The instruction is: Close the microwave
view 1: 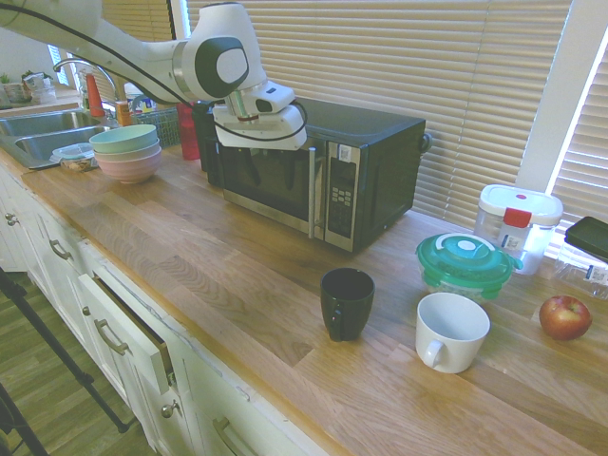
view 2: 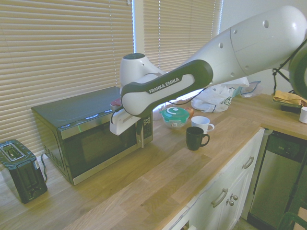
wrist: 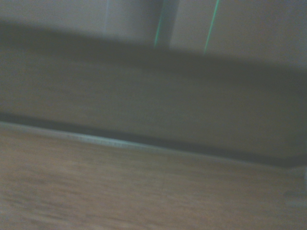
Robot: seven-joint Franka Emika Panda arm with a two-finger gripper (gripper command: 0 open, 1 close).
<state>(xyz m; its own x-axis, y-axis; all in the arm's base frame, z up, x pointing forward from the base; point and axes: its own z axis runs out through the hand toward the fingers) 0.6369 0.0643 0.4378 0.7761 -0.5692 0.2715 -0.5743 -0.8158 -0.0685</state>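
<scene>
The microwave (view 1: 328, 176), standing on the wooden counter (view 1: 247, 285) against the blinds, appears to have its door flush with the body, so the closing seems done, while the gripper (view 1: 249, 163) sits at the door's front, its fingers spread fully open.
</scene>
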